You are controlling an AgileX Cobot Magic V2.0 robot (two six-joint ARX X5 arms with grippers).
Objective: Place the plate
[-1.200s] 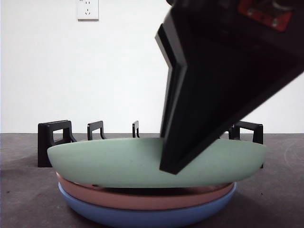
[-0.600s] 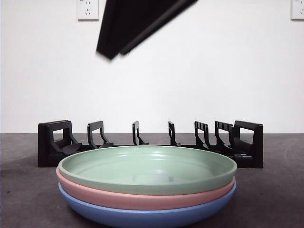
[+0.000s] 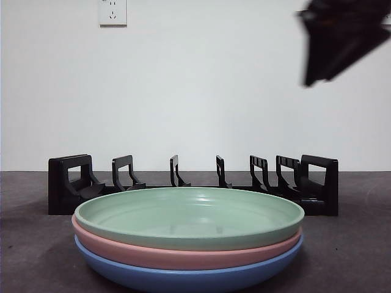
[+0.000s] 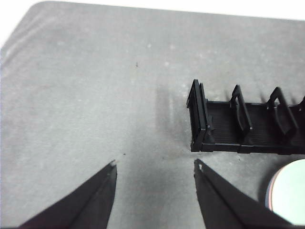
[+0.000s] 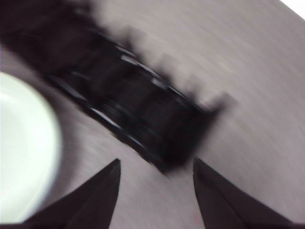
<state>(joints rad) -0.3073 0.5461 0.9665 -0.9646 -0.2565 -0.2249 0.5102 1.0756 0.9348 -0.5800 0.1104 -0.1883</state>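
Green, pink and blue: three shallow round plates sit nested in one stack near the front edge of the dark grey worktop [image 3: 36,244]. The pale green plate [image 3: 189,215] is on top, the pink plate [image 3: 183,256] under it, the blue plate [image 3: 183,278] at the bottom. Behind the stack, toward the back edge, stands one black plastic dish rack [image 3: 192,183] with upright dividers, every slot empty.

No plate is held. The right hand [image 5: 156,164] is high above the rack's far end (its view is blurred), fingers spread apart and empty. The left hand [image 4: 155,164] waits over bare worktop beside the rack's other end, fingers also apart and empty.

Judged from this, the step was to place the green plate on top of the stack, and it is done. The green plate stays on the stack; only drawing the right hand away remains.
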